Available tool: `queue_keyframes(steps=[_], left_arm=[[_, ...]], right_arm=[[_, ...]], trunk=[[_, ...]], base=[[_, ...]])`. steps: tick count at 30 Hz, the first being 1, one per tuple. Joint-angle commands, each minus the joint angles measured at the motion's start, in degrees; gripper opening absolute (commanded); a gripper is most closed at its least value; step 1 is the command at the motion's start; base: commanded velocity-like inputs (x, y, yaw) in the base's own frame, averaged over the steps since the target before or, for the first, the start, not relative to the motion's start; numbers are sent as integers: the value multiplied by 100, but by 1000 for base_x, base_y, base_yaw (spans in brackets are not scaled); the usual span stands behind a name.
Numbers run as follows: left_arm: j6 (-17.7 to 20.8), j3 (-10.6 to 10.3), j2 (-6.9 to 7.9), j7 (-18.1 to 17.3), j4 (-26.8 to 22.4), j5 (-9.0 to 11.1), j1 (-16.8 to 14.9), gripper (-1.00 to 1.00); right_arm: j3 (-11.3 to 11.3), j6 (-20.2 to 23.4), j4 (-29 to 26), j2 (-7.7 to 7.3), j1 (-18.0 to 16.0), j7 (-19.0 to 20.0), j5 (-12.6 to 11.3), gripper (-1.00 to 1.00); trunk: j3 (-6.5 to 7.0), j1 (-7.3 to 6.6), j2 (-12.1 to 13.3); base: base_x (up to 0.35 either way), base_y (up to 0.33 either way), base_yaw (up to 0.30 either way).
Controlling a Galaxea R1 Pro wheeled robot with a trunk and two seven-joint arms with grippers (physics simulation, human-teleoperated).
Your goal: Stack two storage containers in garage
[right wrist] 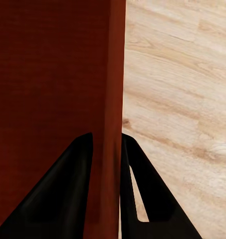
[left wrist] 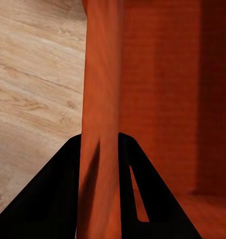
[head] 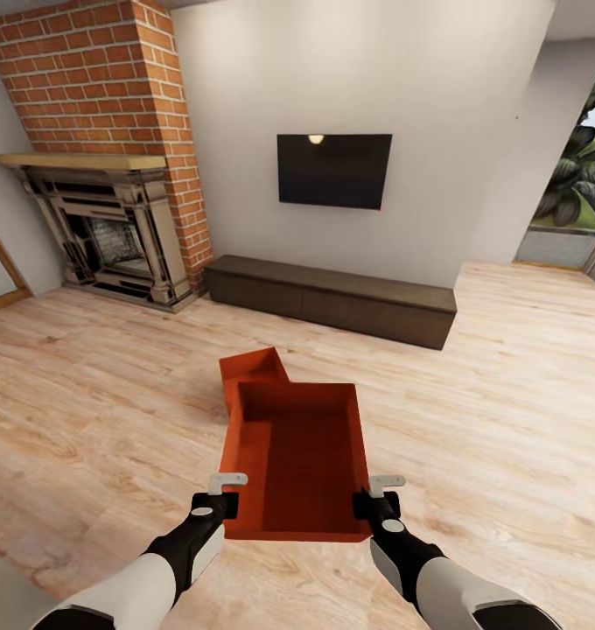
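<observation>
The near storage container (head: 302, 464), an orange-red open-topped bin, sits between the two grippers, its long axis running away from the robot and its near end wall level with the fingertips. A second storage container (head: 252, 372) lies just beyond it, at the far-left corner, turned at an angle and partly hidden behind the first; whether the two touch cannot be told.

Left gripper (head: 225, 500): clamped on the near container's left side wall at the near corner. In the left wrist view the wall (left wrist: 100, 124) stands upright between the two dark fingers (left wrist: 58, 199), one pad outside and one inside the bin, both pressed against it.

Right gripper (head: 376, 500): astride the right side wall at the near corner. In the right wrist view the wall edge (right wrist: 113, 124) runs between the fingers (right wrist: 68, 199), one on the bin's interior side, one on the outer side, the outer one against it, the inner one with a gap to it.

Surroundings: light wood floor (head: 507, 394) lies under and around the bins. Beyond the fingertips, well apart from the containers, a long dark bench (head: 332, 297) stands against the white wall, with a black TV (head: 333, 170) mounted above it. Beyond and to the left-gripper side stands a red brick fireplace (head: 114, 175). On the far right-gripper side an opening shows green foliage (head: 586, 166). The floor between containers and bench shows nothing standing on it
</observation>
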Motion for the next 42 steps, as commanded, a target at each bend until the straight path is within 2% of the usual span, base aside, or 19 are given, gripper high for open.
queue_keyframes(steps=[1,42], left_arm=[[15,235,-5,251,-145,-39,-5,-100],[15,235,-5,251,-145,-39,-5,-100]], right_arm=[[-167,-11,19,16,0,-46,-17,-100],[-167,-17,19,16,0,-46,-17,-100]], trunk=[[1,1,-5],[349,1,-5]], base=[[0,0,0],[0,0,0]])
